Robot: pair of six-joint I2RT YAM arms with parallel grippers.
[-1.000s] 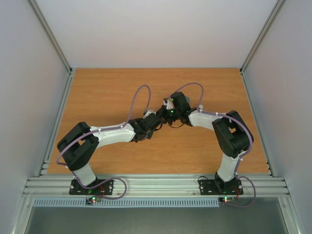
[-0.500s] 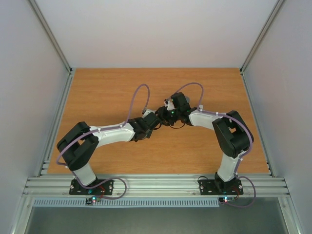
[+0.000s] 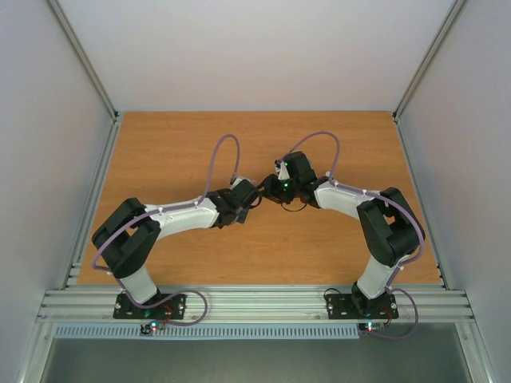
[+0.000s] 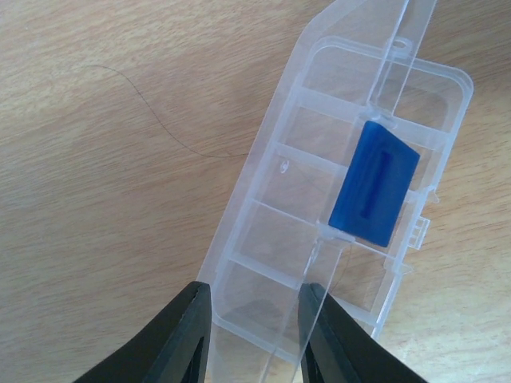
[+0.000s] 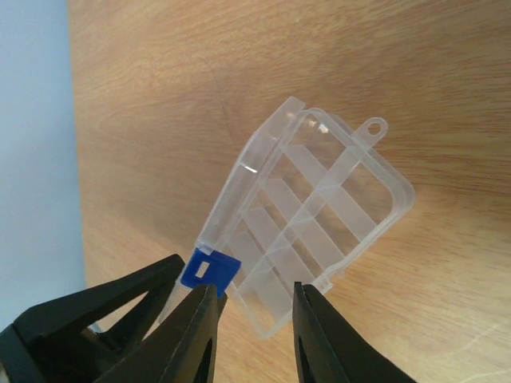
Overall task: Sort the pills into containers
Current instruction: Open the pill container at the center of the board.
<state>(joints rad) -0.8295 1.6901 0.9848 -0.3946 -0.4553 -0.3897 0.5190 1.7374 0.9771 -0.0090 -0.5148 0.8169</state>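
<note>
The table point(image 3: 176, 144) is orange-brown with fine, darker wood grain. A thin dark thread point(image 4: 172, 137) curls across it toward 10 o'clock in the left wrist view. The box point(image 4: 279, 191) is clear, colourless plastic with milky-pale edges, and a solid royal-blue clip point(image 4: 375, 187) sits on its 3 o'clock side. The left gripper point(image 4: 251, 299) and right gripper point(image 5: 251, 299) are matt black. The arms point(image 3: 180, 219) are white with black joints and carry purple cables point(image 3: 227, 138). Small green lights point(image 3: 285, 186) glow at the wrists. The walls point(image 3: 255, 48) are pale grey and the frame point(image 3: 239, 303) is silver.
</note>
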